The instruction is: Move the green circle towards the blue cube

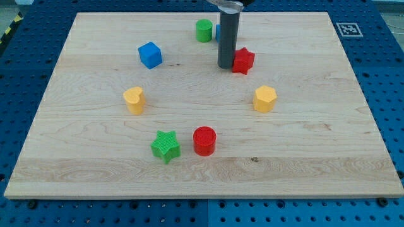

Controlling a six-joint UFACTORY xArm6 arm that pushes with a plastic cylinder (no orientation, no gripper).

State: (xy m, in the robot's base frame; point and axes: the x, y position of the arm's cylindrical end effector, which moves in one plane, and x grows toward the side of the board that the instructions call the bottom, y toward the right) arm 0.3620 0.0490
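The green circle (pixel 203 29) stands near the view's top, just left of the rod. The blue cube (pixel 150 55) sits lower and to the view's left of it, apart from it. My tip (pixel 226 65) rests on the board below and right of the green circle, touching or nearly touching the left side of a red star (pixel 243 60). A small blue block (pixel 217 31) shows just right of the green circle, mostly hidden behind the rod.
A yellow heart (pixel 134 99) lies at mid-left, a yellow hexagon (pixel 265 99) at mid-right. A green star (pixel 166 146) and a red cylinder (pixel 204 140) sit near the view's bottom. The wooden board (pixel 328 157) lies on a blue perforated table.
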